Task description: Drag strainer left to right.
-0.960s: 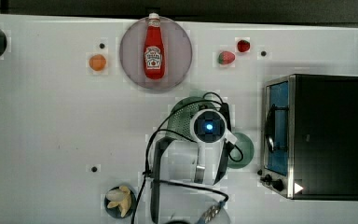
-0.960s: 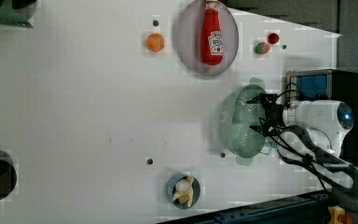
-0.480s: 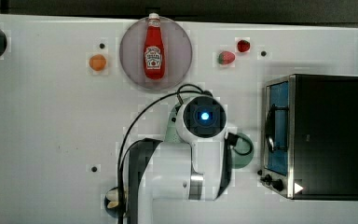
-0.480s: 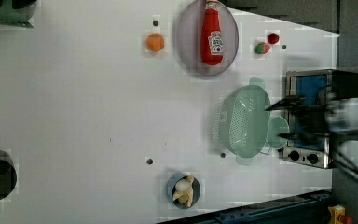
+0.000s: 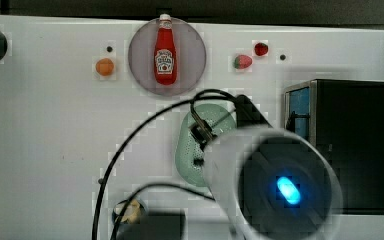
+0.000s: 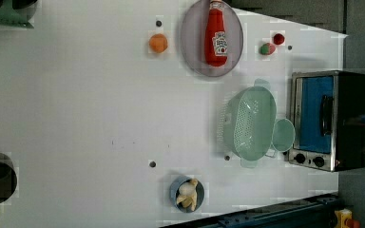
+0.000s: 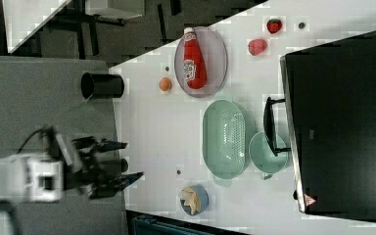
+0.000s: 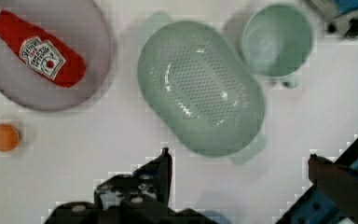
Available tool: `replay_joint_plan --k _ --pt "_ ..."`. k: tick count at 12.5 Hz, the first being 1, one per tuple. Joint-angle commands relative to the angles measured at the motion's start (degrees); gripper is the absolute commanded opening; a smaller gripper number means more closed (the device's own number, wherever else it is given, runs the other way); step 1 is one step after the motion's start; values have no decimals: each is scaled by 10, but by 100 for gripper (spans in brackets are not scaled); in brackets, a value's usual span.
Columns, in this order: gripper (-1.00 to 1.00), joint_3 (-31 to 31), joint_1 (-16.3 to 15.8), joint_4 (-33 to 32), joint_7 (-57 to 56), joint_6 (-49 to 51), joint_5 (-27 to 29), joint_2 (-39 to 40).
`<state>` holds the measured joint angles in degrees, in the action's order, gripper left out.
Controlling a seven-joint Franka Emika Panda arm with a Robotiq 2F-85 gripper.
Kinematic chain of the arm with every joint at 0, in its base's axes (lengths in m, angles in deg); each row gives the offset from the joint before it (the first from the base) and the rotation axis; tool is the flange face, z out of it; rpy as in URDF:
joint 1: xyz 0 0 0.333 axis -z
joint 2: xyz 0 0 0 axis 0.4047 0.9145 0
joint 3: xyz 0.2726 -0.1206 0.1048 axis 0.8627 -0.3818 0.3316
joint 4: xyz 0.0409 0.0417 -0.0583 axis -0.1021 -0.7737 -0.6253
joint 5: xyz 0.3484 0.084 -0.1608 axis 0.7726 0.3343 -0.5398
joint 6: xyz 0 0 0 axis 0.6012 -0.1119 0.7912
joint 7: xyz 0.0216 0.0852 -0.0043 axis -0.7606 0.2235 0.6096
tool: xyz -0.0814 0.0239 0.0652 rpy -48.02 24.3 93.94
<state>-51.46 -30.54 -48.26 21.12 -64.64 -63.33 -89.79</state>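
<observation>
The strainer [image 6: 249, 124] is a pale green oval colander with small holes, lying on the white table beside the toaster oven [image 6: 328, 118]. It also lies in the right view [image 7: 223, 138] and under the wrist camera [image 8: 200, 88]. In the top view the arm [image 5: 275, 185] looms close and covers part of the strainer [image 5: 194, 145]. My gripper [image 7: 131, 160] is open and holds nothing, well apart from the strainer, towards the right view's left. In the wrist view the gripper [image 8: 240, 161] has its dark fingers spread wide, raised above the strainer's tab handle.
A pale green mug [image 6: 283, 135] touches the strainer on the oven side. A ketchup bottle [image 5: 165, 52] lies on a grey plate [image 5: 140, 65], with an orange [image 5: 104, 66] and two strawberries [image 5: 242, 61] nearby. A small bowl of food [image 6: 187, 194] and a black cup [image 7: 102, 85] stand further off.
The arm has risen off the strainer towards the top camera and has gone from over the table in the left view. The strainer stays next to the oven.
</observation>
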Motion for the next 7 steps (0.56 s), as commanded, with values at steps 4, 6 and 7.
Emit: replay_joint_plan --k 4,6,7 --pt "100 -2 3 37 -35 41 -30 1" --pt "100 -2 3 36 -35 41 -30 2" --pt "100 -2 3 35 -35 41 -30 3"
